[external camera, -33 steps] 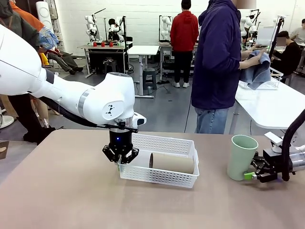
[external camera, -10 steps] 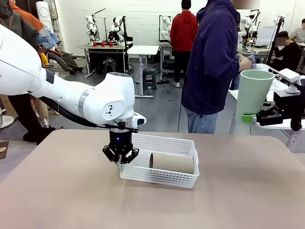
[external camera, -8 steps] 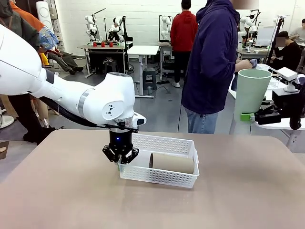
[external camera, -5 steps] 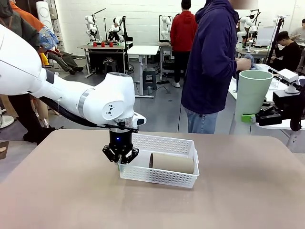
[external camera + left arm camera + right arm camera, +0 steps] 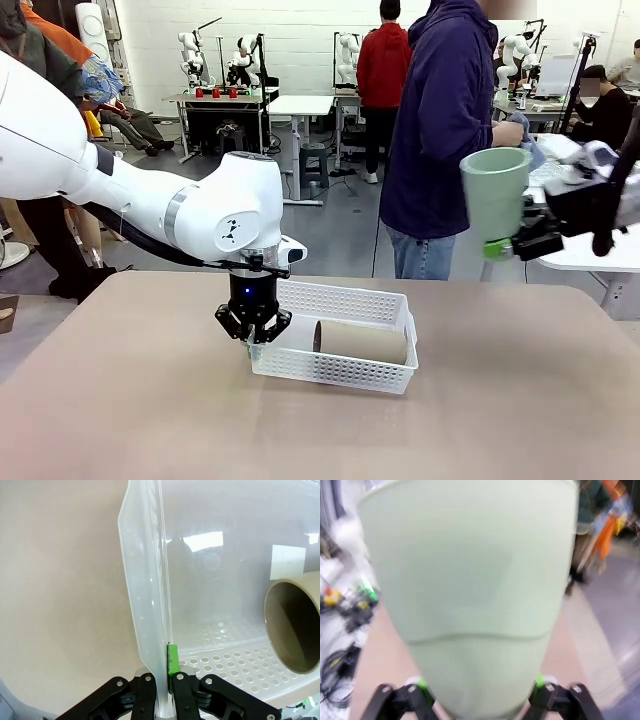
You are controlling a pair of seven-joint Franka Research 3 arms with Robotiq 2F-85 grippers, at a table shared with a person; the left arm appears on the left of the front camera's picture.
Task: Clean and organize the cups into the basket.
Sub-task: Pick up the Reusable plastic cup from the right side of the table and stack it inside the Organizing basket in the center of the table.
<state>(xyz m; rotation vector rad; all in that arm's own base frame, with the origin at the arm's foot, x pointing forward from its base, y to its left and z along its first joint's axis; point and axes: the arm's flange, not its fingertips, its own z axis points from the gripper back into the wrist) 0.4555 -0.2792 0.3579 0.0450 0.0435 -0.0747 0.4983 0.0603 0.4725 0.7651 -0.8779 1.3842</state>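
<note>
Hanging upright, mouth up, in the right hand's (image 5: pixel 500 247) closed grip, the pale green cup (image 5: pixel 495 190) is high above the surface (image 5: pixel 500 410) with the basket (image 5: pixel 330 372) at its 8 o'clock, where the left hand (image 5: pixel 252 338) pinches the left wall and a tan cup (image 5: pixel 362 342) lies lengthwise, so the far strip looks free.

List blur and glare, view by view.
Right wrist view: green cup and background smeared by motion blur. Left wrist view: sharp, bright reflections on the basket floor. Front view: evenly lit, mostly sharp.
</note>
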